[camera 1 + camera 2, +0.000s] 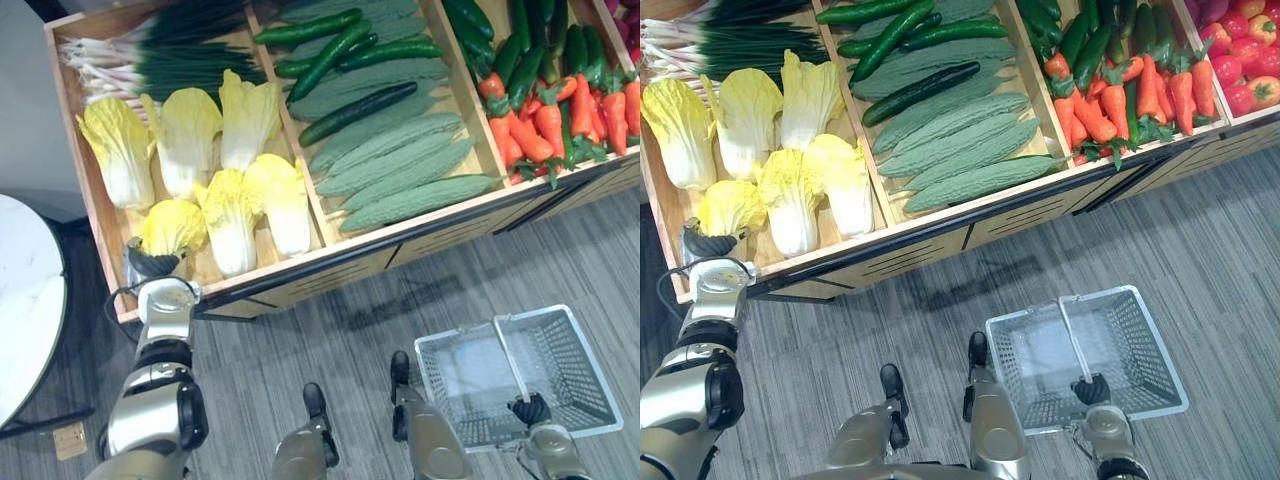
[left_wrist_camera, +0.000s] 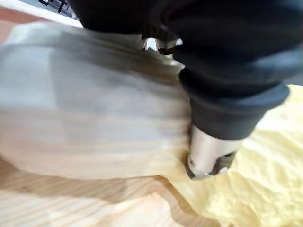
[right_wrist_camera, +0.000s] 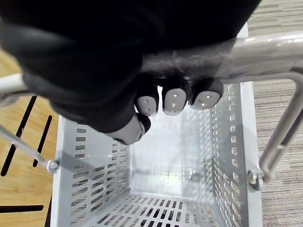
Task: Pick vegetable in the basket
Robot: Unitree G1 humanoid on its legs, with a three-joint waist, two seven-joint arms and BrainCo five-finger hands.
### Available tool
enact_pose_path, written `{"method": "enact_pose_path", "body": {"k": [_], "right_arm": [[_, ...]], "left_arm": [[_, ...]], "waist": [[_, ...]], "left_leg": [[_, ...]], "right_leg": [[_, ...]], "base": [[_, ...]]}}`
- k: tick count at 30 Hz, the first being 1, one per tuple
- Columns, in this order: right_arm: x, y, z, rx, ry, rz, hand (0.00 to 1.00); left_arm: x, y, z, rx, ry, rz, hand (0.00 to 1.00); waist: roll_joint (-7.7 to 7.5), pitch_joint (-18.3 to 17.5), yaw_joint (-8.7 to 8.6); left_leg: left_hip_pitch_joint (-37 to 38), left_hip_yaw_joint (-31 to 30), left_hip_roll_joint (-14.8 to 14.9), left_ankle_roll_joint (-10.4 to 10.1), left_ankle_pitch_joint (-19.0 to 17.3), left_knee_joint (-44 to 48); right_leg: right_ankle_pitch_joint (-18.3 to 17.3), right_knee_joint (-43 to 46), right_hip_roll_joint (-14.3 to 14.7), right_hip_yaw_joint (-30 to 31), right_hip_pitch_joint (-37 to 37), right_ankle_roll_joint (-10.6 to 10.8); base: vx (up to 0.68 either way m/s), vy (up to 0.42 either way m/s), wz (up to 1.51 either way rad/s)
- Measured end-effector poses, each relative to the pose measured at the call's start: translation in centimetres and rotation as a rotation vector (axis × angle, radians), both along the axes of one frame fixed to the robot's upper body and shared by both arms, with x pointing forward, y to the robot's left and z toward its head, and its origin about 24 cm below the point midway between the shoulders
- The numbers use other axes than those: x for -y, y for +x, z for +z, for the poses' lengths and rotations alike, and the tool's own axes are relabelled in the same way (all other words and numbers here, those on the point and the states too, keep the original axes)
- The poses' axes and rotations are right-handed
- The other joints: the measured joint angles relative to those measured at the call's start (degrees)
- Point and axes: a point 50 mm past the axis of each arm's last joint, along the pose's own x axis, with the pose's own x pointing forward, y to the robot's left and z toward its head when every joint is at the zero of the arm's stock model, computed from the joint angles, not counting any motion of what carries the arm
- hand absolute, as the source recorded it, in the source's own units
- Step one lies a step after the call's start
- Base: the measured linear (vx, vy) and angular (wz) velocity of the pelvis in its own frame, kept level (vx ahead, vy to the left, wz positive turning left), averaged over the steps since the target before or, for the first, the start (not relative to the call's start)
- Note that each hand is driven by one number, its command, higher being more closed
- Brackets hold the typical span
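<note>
A small yellow napa cabbage [image 1: 172, 226] lies in the front left corner of the wooden display stand [image 1: 330, 262]. My left hand [image 1: 150, 263] is at its near end and presses against the white stalk [image 2: 85, 118] where it meets the yellow leaf [image 2: 265, 189]; its black fingers are in sight. Low over the grey floor hangs a grey plastic basket [image 1: 590, 400], with nothing in it. My right hand [image 3: 173, 99] is shut round the basket's handle [image 3: 265, 52] and is also seen from above [image 1: 1092, 390].
Several more cabbages [image 1: 230, 150] fill the left bin, with green onions [image 1: 170, 60] behind. Cucumbers and ridged green gourds [image 1: 400, 165] fill the middle bin; carrots and green peppers [image 1: 550, 110] lie to the right. A white round table [image 1: 25, 310] stands at the left.
</note>
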Motion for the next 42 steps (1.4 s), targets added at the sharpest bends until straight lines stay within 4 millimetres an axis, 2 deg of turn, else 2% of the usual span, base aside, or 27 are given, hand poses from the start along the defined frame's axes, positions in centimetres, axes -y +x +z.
{"method": "enact_pose_path", "body": {"k": [6, 17, 20, 24, 29, 32, 37, 40, 42], "right_arm": [[0.0, 0.3, 0.1, -0.016, -0.009, 0.039, 1.00], [0.4, -0.3, 0.0, -0.042, -0.024, 0.039, 1.00], [1.0, -1.8, -0.4, -0.069, -0.021, -0.010, 1.00], [1.4, -3.1, -0.6, -0.081, -0.024, -0.039, 1.00], [1.4, -3.0, -0.3, -0.062, -0.035, -0.029, 1.00], [1.4, -3.6, -0.6, -0.081, -0.036, -0.026, 1.00], [1.4, -4.9, -0.9, -0.109, -0.029, -0.024, 1.00], [1.5, -5.4, -1.0, -0.120, -0.028, -0.026, 1.00], [1.5, -5.6, -0.9, -0.120, -0.033, -0.026, 1.00]], "left_arm": [[-0.6, -1.1, -1.3, -0.035, -0.038, 0.003, 1.00], [-0.3, -1.4, -2.3, -0.017, -0.122, 0.006, 1.00], [1.7, -0.9, -2.1, 0.090, -0.206, -0.007, 1.00], [4.6, -1.7, -2.3, 0.198, -0.252, -0.001, 1.00], [4.4, -2.8, 0.1, 0.357, -0.214, 0.103, 1.00], [4.5, -3.8, 1.1, 0.451, -0.218, 0.154, 1.00], [5.7, -4.8, 3.0, 0.591, -0.225, 0.194, 1.00], [6.7, -5.3, 4.9, 0.684, -0.201, 0.190, 1.00], [8.1, -5.4, 6.7, 0.731, -0.120, 0.117, 1.00]], "waist": [[0.01, 0.0, 0.00], [0.37, -0.4, -0.55], [0.58, -2.6, -0.51], [0.45, -5.5, -0.50], [0.54, -5.7, -0.48], [0.67, -7.2, -0.53], [0.51, -8.9, -0.42], [0.26, -9.6, -0.41], [0.07, -10.1, -0.41]], "left_leg": [[2.1, 1.1, -0.3, -0.1, -0.1, 0.0], [3.9, 0.9, -1.0, 0.1, -0.7, 0.2], [4.0, 0.4, -1.3, 0.1, -0.7, 0.2], [3.9, -0.9, -1.3, 0.2, -0.7, 0.3], [4.1, -1.2, -0.8, 0.7, -0.7, 0.4], [4.0, -1.2, -0.6, 1.0, -0.5, 0.2], [3.2, -1.3, -0.8, 1.0, -0.6, -0.2], [3.9, -0.9, -1.1, 1.5, 0.0, -0.9], [4.2, -0.7, -1.1, 1.4, -0.1, -0.8]], "right_leg": [[0.0, -0.5, -0.1, 0.9, 1.9, 0.0], [0.0, -0.9, -0.9, 0.8, 3.9, 0.1], [0.0, -1.1, -1.3, -0.6, 4.7, 0.1], [0.0, -1.1, -1.5, -1.6, 5.2, 0.1], [0.0, -0.9, -1.1, -1.8, 5.5, 0.1], [0.0, -1.1, -0.8, -1.8, 5.5, 0.1], [0.7, -2.6, -0.9, -1.4, 5.6, 1.0], [1.4, -2.9, -0.8, -0.9, 5.7, 0.6], [1.8, -3.0, -0.8, -0.5, 6.0, 0.6]], "base": [[0.04, -0.005, -0.09], [0.00, 0.001, 0.01], [0.01, 0.005, 0.16], [0.01, -0.002, 0.15], [-0.08, -0.029, 0.03], [-0.08, -0.042, 0.00], [-0.05, -0.017, -0.02], [0.02, 0.000, -0.07], [0.05, 0.006, -0.07]]}}
